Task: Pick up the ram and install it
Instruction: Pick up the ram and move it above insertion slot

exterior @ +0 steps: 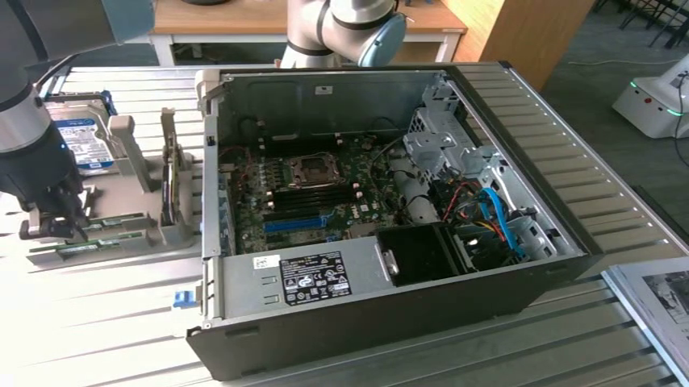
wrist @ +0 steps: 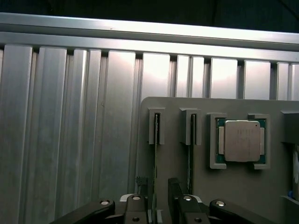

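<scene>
One ram stands on edge between the tool's parted jaws.

An open computer case is lying on a slatted metal table; a silver processor is sitting in a grey holder.

The ram, a thin green stick, stands on edge, slotted into the grey holder

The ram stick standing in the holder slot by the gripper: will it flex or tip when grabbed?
The ram shows a thin, straight edge, so it is probably stiff and light. Standing on edge in the grey holder's slot, it likely won't tip until lifted. Being so thin, it may crack if twisted.
</scene>
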You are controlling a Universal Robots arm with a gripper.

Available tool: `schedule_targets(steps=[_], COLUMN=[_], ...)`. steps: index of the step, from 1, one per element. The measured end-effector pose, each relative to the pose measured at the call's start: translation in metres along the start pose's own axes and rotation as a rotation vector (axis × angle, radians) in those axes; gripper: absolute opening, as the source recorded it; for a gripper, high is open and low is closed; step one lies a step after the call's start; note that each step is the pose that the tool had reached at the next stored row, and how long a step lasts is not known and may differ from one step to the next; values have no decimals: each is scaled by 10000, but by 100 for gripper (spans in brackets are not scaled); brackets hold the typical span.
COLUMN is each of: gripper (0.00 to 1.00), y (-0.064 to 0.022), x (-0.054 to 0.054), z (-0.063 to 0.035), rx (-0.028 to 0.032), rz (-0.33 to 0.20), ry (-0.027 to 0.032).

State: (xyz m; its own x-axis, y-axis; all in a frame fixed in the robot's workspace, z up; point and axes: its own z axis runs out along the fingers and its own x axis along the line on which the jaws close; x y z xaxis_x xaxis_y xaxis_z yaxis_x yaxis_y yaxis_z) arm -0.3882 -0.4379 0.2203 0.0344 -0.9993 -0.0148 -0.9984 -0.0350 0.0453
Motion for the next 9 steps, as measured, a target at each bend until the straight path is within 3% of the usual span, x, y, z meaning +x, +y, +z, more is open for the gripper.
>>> schedule_targets(steps=[9], gripper=[31], y=[-51], x=[1], z=[-2], rx=[0], rz=[1], ry=[0])
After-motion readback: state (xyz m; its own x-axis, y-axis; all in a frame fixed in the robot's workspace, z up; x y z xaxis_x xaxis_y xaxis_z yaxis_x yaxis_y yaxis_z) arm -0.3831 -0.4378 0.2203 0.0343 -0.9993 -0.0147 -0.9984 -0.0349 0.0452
